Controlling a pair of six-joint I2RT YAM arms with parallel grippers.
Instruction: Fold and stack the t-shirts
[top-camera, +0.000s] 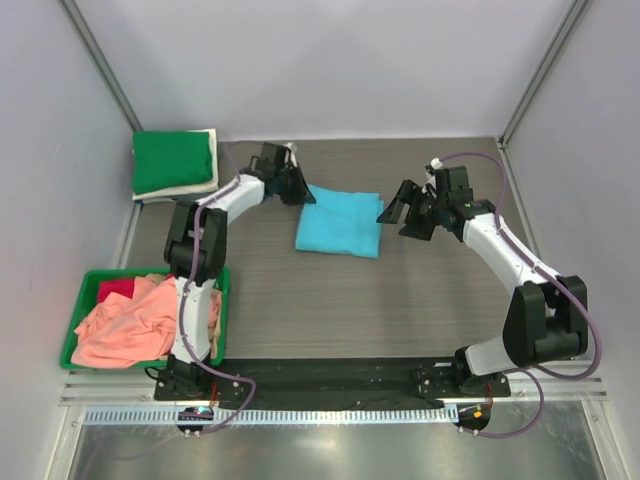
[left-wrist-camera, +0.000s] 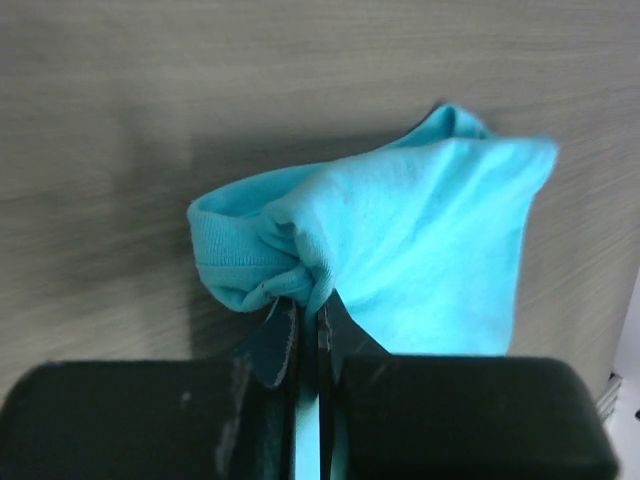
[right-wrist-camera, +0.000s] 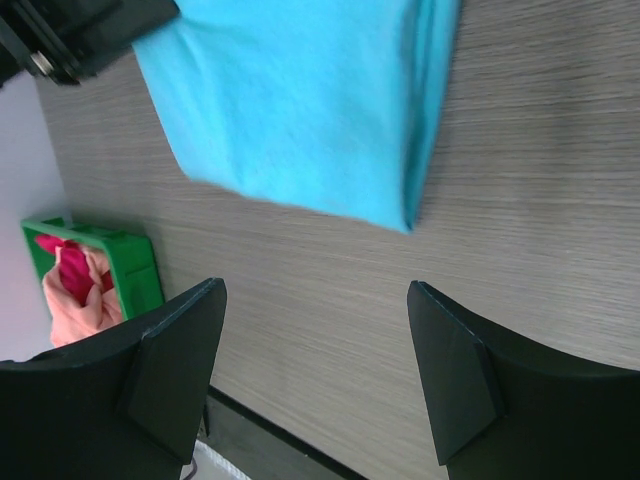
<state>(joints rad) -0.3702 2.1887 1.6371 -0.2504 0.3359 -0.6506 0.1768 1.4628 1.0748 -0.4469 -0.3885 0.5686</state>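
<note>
- Top view: the folded sky-blue cotton t-shirt (top-camera: 340, 228) lay on the grey table (top-camera: 300, 320). The left gripper (top-camera: 297, 190) sat at its far-left corner, likely to carry it to the folded green t-shirt (top-camera: 172, 160) stacked on a cream t-shirt (top-camera: 185, 189).
- Left wrist: its fingers (left-wrist-camera: 352, 345) were pinched shut on the bunched hem (cloth puckered between them).
- Right wrist: the right gripper (right-wrist-camera: 315, 300) hung wide open and empty near the shirt's edge.

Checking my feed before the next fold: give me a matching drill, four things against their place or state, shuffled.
1 blue t-shirt
2 green t-shirt
3 pink t-shirt
4 right pincer

A heaped in the green bin
B open, empty
C pinched by the left pincer
D folded, far-left corner

Pairs: 1-C, 2-D, 3-A, 4-B
</note>
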